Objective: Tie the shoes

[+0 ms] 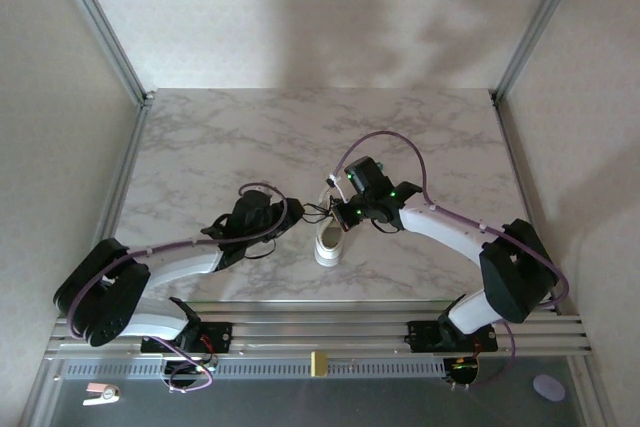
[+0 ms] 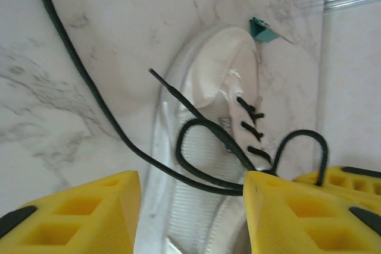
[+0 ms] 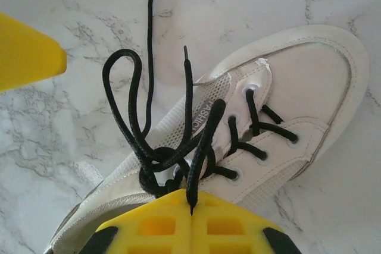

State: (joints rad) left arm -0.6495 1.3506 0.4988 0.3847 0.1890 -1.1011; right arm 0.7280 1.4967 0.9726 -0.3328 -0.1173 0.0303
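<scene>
The white sneaker point(image 1: 328, 243) lies on the marble table between my two grippers, its black laces point(image 3: 121, 102) crossed in a loose knot above the eyelets. My right gripper point(image 3: 191, 206) is shut on a folded bight of lace that rises from the knot. My left gripper point(image 2: 190, 206) is open just to the left of the shoe. A lace loop point(image 2: 196, 124) runs across the gap between its yellow fingers and touches the right one without being pinched. One long lace end point(image 2: 77, 63) trails away over the table.
A tiny green part shows on my right arm's wrist. My right gripper's yellow fingers point(image 2: 339, 179) sit close beside my left gripper. Metal frame posts point(image 1: 105, 27) and walls border the table point(image 1: 220, 137), which has free marble behind the shoe.
</scene>
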